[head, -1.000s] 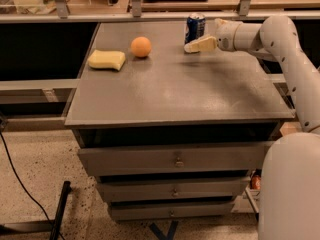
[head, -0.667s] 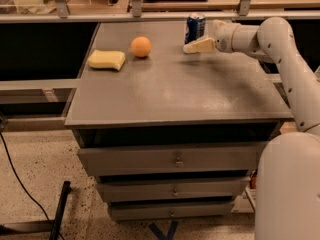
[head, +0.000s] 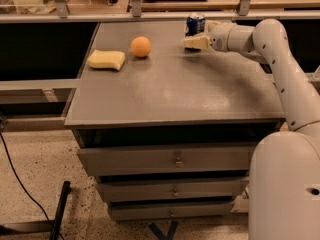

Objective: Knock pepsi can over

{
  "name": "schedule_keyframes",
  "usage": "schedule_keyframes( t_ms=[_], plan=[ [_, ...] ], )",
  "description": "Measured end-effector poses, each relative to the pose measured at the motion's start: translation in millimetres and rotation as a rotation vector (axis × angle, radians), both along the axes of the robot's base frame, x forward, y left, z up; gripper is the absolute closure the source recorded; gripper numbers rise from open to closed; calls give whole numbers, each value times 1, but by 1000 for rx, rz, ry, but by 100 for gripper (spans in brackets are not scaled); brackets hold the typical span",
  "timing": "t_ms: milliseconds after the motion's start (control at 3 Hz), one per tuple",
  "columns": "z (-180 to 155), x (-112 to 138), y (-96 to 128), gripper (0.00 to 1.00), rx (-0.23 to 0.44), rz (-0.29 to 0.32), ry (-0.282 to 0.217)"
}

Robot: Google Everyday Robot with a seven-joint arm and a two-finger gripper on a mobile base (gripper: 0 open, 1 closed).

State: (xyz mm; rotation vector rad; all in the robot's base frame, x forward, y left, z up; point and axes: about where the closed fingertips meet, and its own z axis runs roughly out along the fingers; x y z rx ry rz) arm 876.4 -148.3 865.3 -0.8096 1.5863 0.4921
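one desk: it is carrying three loose things along its far half, with its drawers sitting shut below.
arm: it is reaching in from the right and bending low over the far edge. i am judging that this is setting up a grasp of the can from the side.
yellow sponge: it is lying flat at the far left, well apart from the arm.
orange ball: it is resting between the sponge and the can, near enough that a can falling leftward is likely bumping it.
pepsi can: it is standing upright by the far edge, right of the ball, not yet knocked over.
pincer: it is hovering low, around the can.
hard to make out: the pincer is hiding the can's lower part. the pincer is apart, but i cannot tell whether it is touching the can.
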Motion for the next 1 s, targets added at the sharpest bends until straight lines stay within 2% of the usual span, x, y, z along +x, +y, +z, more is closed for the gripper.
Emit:
schedule_keyframes(
  t_ms=[667, 1000],
  plan=[
    [5, 0, 1, 68, 12, -8, 1],
    [11, -17, 1, 93, -66, -3, 63]
  ],
)
